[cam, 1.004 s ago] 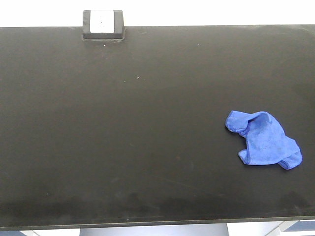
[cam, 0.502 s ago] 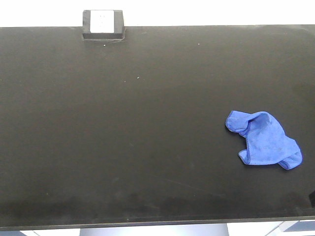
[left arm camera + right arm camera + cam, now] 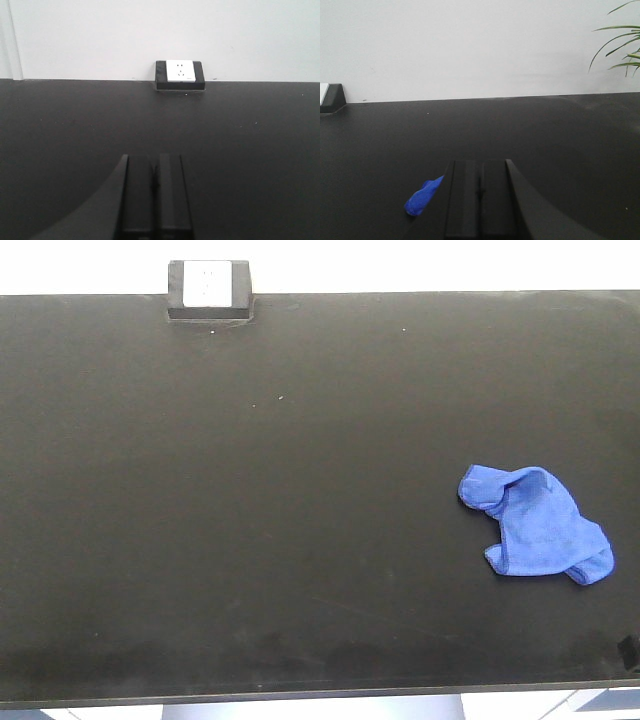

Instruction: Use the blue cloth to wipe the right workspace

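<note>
Lying crumpled on the right side of the black table [image 3: 250, 540], the blue cloth [image 3: 540, 525] is bunched into an uneven lump with a rolled fold at its upper left and nothing touching it. The left gripper [image 3: 155, 195] and right gripper [image 3: 480, 200] both hang with fingers pressed together, empty. A white socket in a black housing [image 3: 208, 290] sits at the table's far edge against a pale wall [image 3: 470, 45], with plant leaves [image 3: 622, 45] at the right.
</note>
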Controlling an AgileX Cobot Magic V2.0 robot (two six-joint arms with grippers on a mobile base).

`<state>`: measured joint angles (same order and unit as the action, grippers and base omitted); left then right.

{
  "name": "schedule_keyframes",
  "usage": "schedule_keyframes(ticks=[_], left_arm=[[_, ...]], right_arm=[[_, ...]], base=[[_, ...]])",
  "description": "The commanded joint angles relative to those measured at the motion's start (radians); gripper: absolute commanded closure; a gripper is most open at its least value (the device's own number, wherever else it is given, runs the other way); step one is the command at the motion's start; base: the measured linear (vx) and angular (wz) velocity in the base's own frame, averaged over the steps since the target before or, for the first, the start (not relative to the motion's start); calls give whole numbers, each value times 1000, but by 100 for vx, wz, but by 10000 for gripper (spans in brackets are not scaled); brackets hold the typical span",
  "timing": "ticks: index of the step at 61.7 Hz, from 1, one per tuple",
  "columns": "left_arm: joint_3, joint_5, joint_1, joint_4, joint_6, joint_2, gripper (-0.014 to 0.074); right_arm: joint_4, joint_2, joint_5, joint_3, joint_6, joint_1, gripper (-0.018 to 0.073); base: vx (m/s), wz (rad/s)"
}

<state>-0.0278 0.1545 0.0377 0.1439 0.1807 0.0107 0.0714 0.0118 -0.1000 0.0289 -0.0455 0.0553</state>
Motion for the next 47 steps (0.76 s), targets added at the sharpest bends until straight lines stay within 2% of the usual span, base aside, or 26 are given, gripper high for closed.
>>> schedule_keyframes(ticks=[1,47], left_arm=[[-30,-83,5,1,8,16,602],[-30,-83,5,1,8,16,602]], right_arm=[[-14,8,81,20,-2,-1,561],[-14,8,81,20,-2,-1,561]], base=[[0,0],[0,0]])
